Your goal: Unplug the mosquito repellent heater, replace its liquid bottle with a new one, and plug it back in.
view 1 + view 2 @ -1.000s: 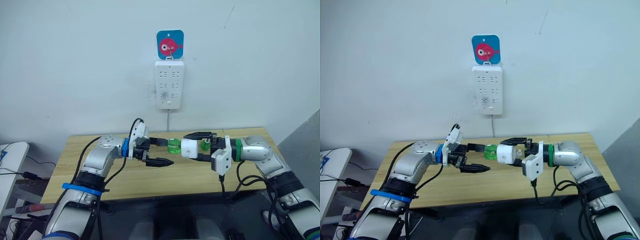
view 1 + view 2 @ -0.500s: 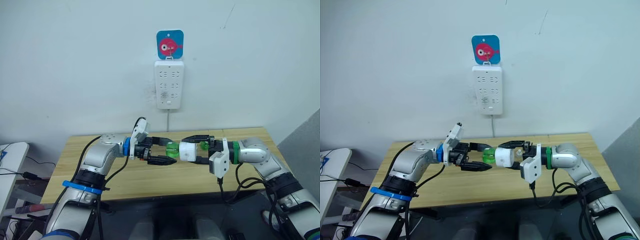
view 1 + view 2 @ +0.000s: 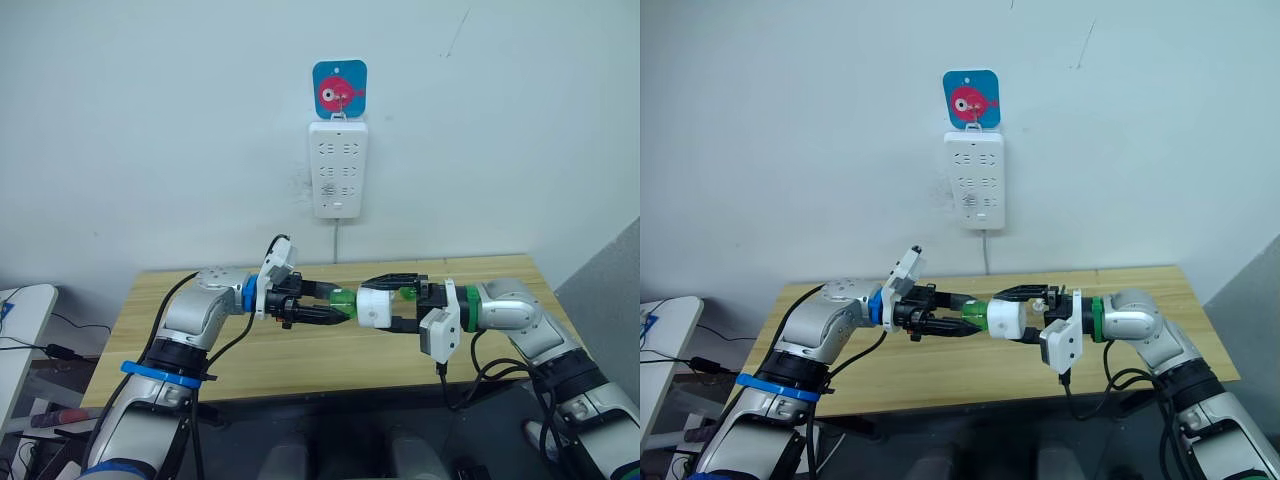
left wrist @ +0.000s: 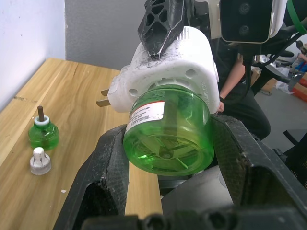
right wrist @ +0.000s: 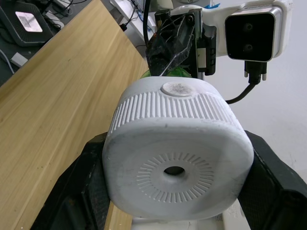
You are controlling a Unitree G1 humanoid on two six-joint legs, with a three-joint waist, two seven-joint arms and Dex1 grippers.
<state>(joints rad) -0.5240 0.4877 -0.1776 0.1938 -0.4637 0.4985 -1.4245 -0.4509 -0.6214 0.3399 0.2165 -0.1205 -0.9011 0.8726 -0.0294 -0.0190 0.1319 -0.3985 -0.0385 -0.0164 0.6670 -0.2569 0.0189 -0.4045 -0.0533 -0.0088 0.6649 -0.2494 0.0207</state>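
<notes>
The mosquito repellent heater [image 3: 376, 308] is a white rounded body held level above the table, with my right gripper [image 3: 382, 302] shut on it. A green liquid bottle [image 3: 343, 300] sticks out of its socket toward my left arm. My left gripper [image 3: 329, 306] is shut on that bottle; in the left wrist view its black fingers [image 4: 108, 165] press both sides of the green bottle [image 4: 168, 139]. The heater's plug prongs [image 4: 104, 97] are bare. Another green bottle [image 4: 43, 132] with a wick stands on the table beside a small white cap [image 4: 40, 160].
A tall white power strip [image 3: 338, 168] hangs on the wall under a blue fish sticker [image 3: 340, 88], its cord dropping behind the wooden table [image 3: 300, 352]. A person sits beyond the table's end [image 4: 240, 96]. A white side table [image 3: 20, 310] stands at the left.
My left gripper has stayed nearly in place and its fingers have shut on the bottle. My right gripper has carried the heater a little to the left, toward the other gripper.
</notes>
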